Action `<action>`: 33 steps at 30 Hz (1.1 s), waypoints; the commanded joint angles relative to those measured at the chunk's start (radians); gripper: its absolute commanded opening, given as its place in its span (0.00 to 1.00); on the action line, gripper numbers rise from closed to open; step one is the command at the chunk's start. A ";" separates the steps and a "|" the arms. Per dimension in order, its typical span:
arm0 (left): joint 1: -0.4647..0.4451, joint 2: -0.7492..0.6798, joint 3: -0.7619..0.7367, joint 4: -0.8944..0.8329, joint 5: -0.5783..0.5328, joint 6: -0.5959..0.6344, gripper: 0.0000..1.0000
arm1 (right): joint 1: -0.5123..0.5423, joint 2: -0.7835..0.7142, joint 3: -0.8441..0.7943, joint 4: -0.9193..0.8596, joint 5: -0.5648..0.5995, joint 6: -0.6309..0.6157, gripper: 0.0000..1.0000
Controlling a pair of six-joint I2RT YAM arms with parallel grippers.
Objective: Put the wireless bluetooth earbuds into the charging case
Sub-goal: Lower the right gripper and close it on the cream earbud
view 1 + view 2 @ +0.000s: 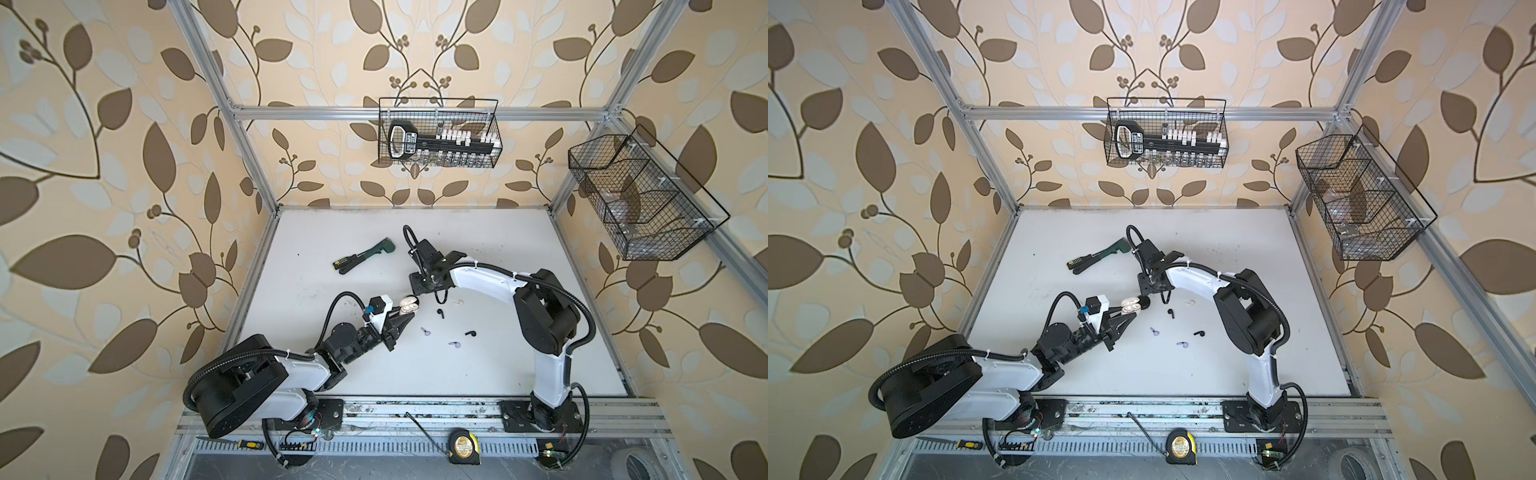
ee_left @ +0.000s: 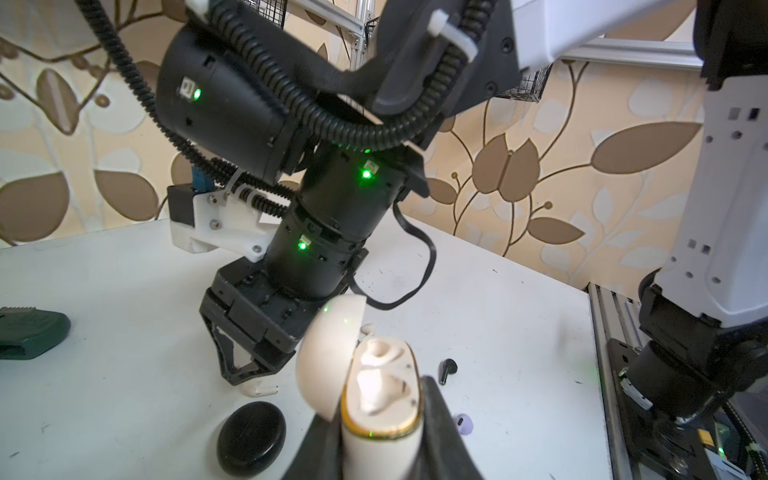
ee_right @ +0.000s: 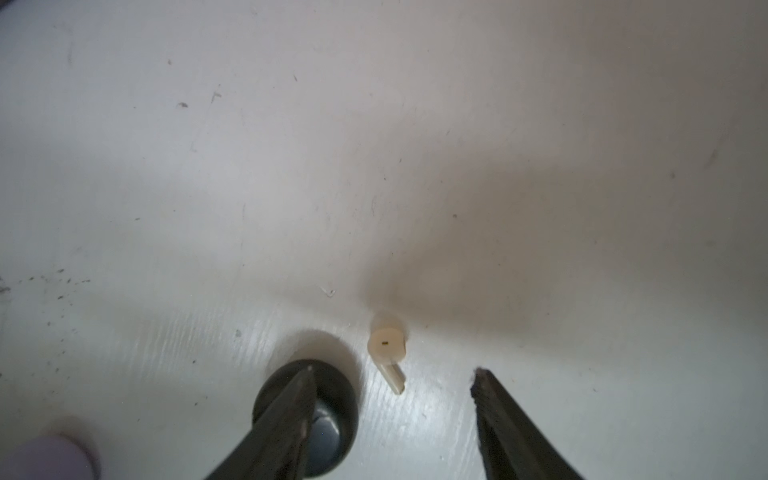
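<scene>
My left gripper (image 2: 374, 401) is shut on the white charging case (image 2: 382, 449), which it holds above the table with the lid (image 2: 328, 357) swung open. I cannot tell whether its wells hold anything. My right gripper (image 3: 395, 374) points down, open, with a white earbud (image 3: 387, 345) lying on the table between its fingertips, untouched. In both top views the case (image 1: 410, 306) (image 1: 1130, 306) sits mid-table. To its right lie another white earbud (image 1: 458, 303), two black earbuds (image 1: 439, 312) (image 1: 469, 333) and two lilac earbuds (image 1: 424, 331) (image 1: 454, 344).
A closed black oval case (image 2: 251, 440) lies beside the right gripper's finger (image 3: 286, 415). A blurred lilac object (image 3: 54, 457) is close by. A green-handled tool (image 1: 365, 255) lies at the back. A tape measure (image 1: 463, 445) and screwdriver (image 1: 249, 444) rest on the front rail. Wire baskets (image 1: 438, 133) (image 1: 640, 195) hang on the walls.
</scene>
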 commanded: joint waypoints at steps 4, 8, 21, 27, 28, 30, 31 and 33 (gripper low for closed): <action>0.013 -0.045 0.008 0.062 0.031 0.018 0.00 | 0.005 0.082 0.039 -0.061 0.011 -0.024 0.58; 0.013 -0.056 -0.001 0.064 0.025 0.028 0.00 | 0.005 0.092 0.046 -0.069 0.024 -0.022 0.55; 0.013 -0.083 0.000 0.038 0.024 0.032 0.00 | -0.039 0.038 -0.060 -0.019 0.050 0.018 0.36; 0.013 -0.066 0.009 0.042 0.046 0.025 0.00 | -0.039 0.038 -0.075 -0.007 0.049 0.029 0.35; 0.013 -0.065 0.007 0.052 0.046 0.026 0.00 | -0.039 0.042 -0.073 -0.002 0.042 0.030 0.35; 0.013 -0.071 0.004 0.052 0.038 0.030 0.00 | -0.037 0.044 -0.071 -0.002 0.038 0.034 0.35; 0.014 -0.074 0.004 0.045 0.036 0.032 0.00 | -0.037 0.044 -0.071 -0.002 0.038 0.035 0.35; 0.013 -0.079 0.008 0.030 0.043 0.034 0.00 | -0.037 0.044 -0.076 0.004 0.043 0.037 0.35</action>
